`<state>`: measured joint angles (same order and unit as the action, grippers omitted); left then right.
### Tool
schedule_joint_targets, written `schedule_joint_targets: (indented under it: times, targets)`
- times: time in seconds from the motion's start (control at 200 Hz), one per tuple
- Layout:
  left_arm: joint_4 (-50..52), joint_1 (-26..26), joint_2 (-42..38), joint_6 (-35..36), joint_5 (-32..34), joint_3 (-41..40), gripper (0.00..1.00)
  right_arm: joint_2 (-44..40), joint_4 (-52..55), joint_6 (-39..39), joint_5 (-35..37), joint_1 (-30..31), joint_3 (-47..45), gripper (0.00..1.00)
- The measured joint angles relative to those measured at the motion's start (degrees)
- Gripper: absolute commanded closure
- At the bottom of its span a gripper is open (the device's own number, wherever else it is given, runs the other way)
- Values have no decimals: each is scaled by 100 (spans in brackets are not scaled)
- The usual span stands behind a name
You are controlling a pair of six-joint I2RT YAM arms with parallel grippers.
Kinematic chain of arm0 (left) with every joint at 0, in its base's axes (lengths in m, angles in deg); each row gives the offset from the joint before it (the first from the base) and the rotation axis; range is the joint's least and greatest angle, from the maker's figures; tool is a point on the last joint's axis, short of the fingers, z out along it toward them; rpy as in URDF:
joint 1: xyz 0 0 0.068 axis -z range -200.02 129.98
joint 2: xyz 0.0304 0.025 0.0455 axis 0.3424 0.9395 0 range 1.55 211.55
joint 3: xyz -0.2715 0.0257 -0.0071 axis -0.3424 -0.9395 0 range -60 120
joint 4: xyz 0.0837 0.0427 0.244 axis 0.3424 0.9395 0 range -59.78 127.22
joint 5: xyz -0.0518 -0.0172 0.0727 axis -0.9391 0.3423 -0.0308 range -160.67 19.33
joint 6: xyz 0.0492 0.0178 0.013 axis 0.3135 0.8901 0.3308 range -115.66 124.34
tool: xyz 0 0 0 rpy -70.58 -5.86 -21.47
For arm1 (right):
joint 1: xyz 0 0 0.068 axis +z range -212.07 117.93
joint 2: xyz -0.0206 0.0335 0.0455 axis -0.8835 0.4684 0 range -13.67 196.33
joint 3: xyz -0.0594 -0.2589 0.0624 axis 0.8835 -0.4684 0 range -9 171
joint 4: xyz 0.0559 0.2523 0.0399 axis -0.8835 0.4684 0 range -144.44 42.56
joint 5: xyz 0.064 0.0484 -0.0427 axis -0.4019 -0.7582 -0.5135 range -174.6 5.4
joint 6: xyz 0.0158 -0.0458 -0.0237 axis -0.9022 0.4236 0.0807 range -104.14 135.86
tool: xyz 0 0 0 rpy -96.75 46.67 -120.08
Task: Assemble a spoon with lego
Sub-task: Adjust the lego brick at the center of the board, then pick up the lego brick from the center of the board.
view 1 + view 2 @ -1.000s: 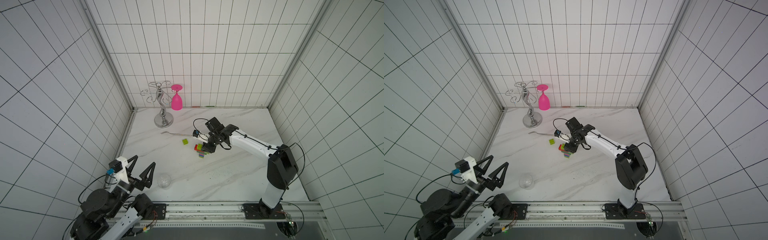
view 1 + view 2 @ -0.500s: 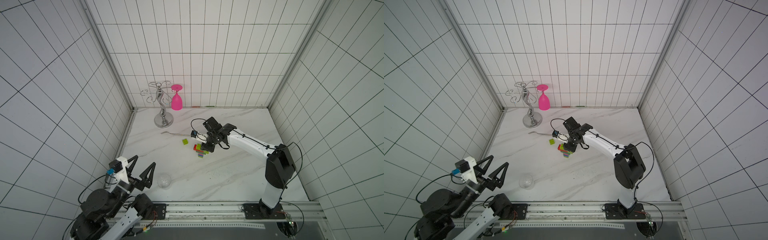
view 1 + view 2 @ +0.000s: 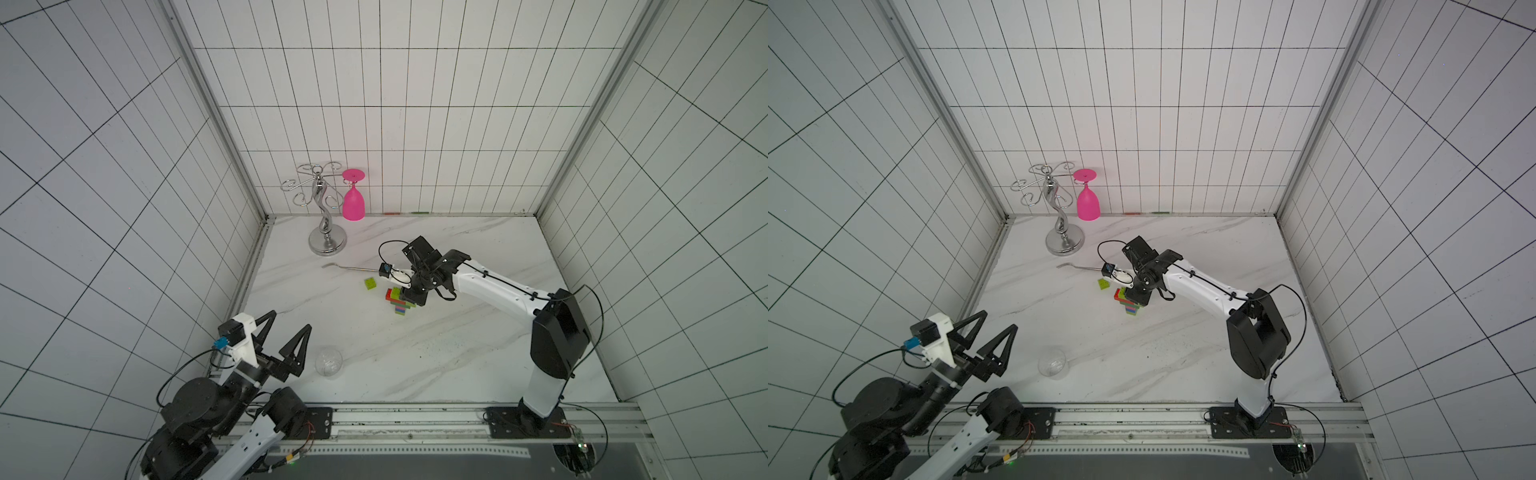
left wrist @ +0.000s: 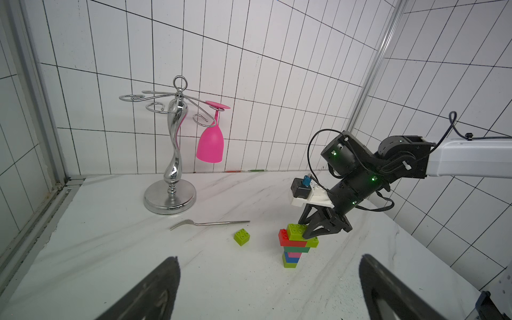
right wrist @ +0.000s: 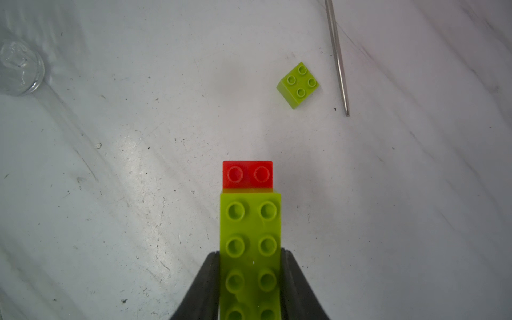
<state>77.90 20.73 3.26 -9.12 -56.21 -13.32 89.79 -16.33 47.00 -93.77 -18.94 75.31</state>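
Observation:
The lego spoon [image 3: 400, 302] [image 3: 1128, 302] stands upright on the marble as a stack: lime at the bottom, then blue, pink, dark green and red [image 4: 296, 246]. My right gripper [image 5: 250, 253] [image 3: 409, 297] [image 4: 310, 235] comes down from above and is shut on the lime brick [image 5: 250, 227] at the top. The red brick [image 5: 247, 174] juts out beneath it. A loose lime brick [image 3: 370, 283] [image 4: 241, 237] [image 5: 298, 84] lies just left of the stack. My left gripper [image 3: 289, 328] [image 3: 994, 324] [image 4: 270, 259] hangs open at the front left, holding nothing.
A thin silver fork [image 3: 349, 268] [image 4: 210, 223] lies behind the loose brick. A chrome glass rack [image 3: 326, 224] with a pink glass [image 3: 353, 201] hung on it stands at the back left. A clear glass [image 3: 329, 363] lies near my left gripper.
The right gripper's jaws have closed onto the top lime brick and the wrist has shifted slightly left. The left arm has not moved.

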Motion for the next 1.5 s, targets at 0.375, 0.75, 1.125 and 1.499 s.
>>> schedule_joint_targets:
  times: [0.375,0.75,1.125,1.499]
  targets:
    - [-11,0,0,20,-2,0,1,0,-103,-17,98,48,-24,95]
    - [-9,0,0,17,0,0,1,162,295,149,92,48,275,53]
    - [-297,0,63,92,98,-225,1,-55,824,258,39,52,693,33]
    - [-706,-398,4280,535,155,586,5,-4763,-857,-1104,920,52,-2127,22]
